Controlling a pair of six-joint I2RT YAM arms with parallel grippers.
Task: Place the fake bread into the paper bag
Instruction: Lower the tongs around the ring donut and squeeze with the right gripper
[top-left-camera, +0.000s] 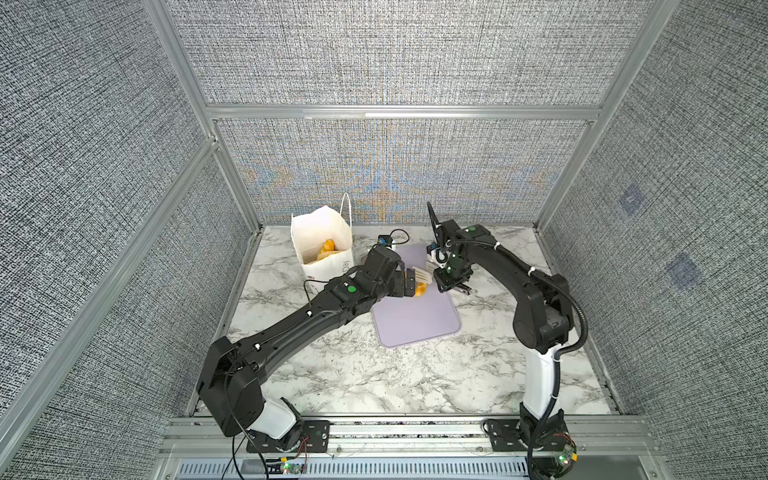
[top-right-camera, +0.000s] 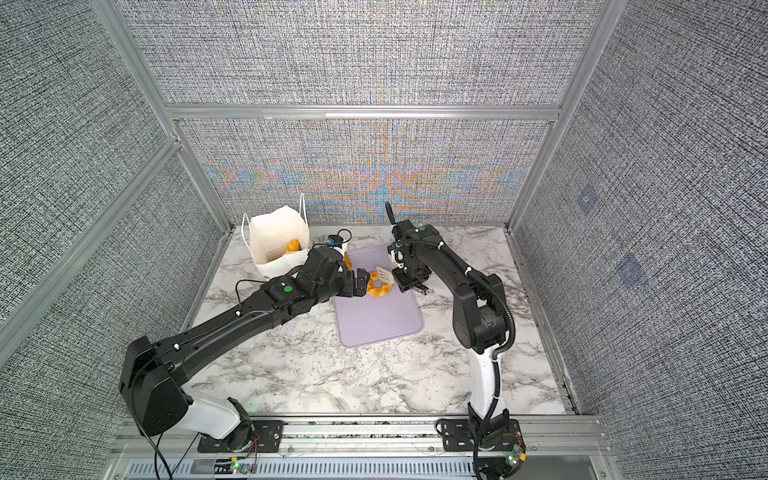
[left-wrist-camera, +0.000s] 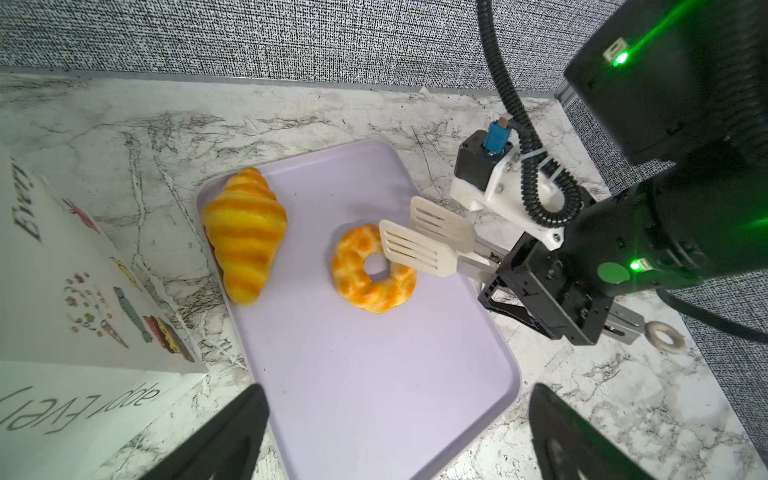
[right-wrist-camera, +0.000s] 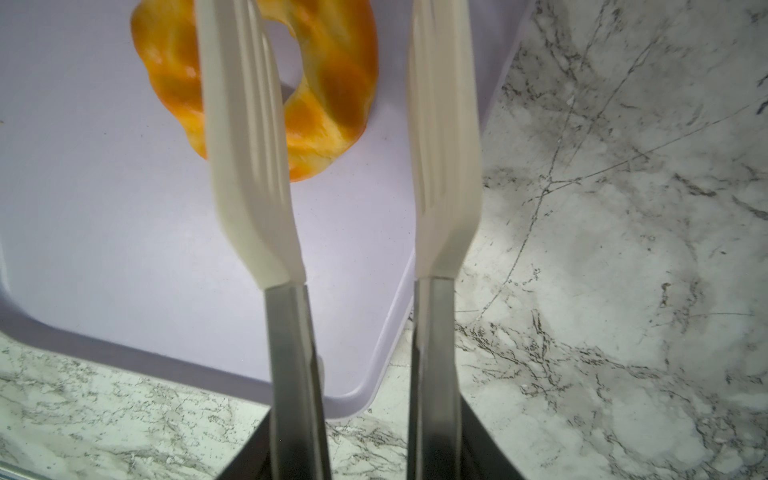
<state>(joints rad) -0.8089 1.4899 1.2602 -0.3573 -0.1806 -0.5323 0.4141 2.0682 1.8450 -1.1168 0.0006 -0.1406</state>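
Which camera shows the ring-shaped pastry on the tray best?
The left wrist view: the ring-shaped pastry lies nearly whole, only the tongs overlapping its edge. The right wrist view crops it behind one blade; both top views show it tiny.

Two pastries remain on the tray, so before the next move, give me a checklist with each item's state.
1. Grip: right gripper holds the tongs: ok.
2. Blades: apart: ok.
3. Aim: cannot tell; one blade lies over the hole of the ring pastry, the other beyond its rim.
4. Other arm: left gripper open, empty: ok.
5. Target: paper bag upright, mouth open: ok.
6. Leftover: croissant at the rim of the tray, clear of the tongs: ok.
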